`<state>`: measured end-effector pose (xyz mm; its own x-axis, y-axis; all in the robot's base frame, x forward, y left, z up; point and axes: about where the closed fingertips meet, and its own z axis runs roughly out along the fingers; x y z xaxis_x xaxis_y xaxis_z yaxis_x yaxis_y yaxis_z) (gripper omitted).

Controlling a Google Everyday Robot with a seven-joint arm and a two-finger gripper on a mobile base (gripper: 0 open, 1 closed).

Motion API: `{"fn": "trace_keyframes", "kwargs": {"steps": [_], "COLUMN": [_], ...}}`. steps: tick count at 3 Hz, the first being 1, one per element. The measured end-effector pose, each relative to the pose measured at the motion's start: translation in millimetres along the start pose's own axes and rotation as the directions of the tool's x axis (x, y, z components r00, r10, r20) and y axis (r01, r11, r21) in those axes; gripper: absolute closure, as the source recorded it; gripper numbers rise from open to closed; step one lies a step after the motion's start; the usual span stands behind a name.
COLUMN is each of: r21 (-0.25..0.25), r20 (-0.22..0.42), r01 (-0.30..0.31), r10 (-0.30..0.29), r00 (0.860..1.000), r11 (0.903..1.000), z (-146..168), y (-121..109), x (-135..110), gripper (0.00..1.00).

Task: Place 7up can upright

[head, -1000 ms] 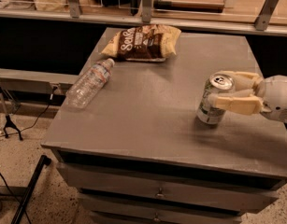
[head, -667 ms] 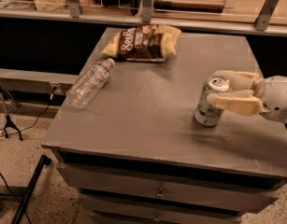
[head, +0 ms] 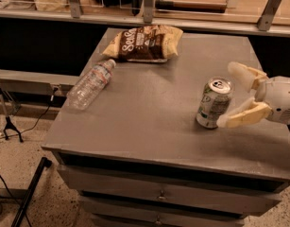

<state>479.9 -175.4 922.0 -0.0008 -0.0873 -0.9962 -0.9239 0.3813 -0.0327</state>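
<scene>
Our gripper (head: 228,96) hovers at the table's (head: 149,126) right side, its two cream fingers spread open around the can (head: 213,103), not clamping it. The can stands upright near the right edge, tab on top. To finish well, we judge we should back straight out without brushing the thin, light aluminium wall (it would tip easily). The tabletop is flat, matte grey. A clear ribbed bottle (head: 90,84) on its side and a crinkly snack bag (head: 143,42) lie close together.
</scene>
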Motion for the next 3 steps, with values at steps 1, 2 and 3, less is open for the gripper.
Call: {"fn": "trace_keyframes", "kwargs": {"steps": [1,2,3], "r21": [0.008,0.005,0.004], "r20": [-0.072,-0.149,-0.165], "r01": [0.076,0.154,0.171], "r10": [-0.075,-0.151,-0.168], "r00": [0.995,0.977,0.972], "r11": [0.9971,0.9881,0.9853], "z": [-10,-24,-27], "y": [2,2,2], "x": [-16,-34,-37], "gripper": [0.00,0.00,0.00]}}
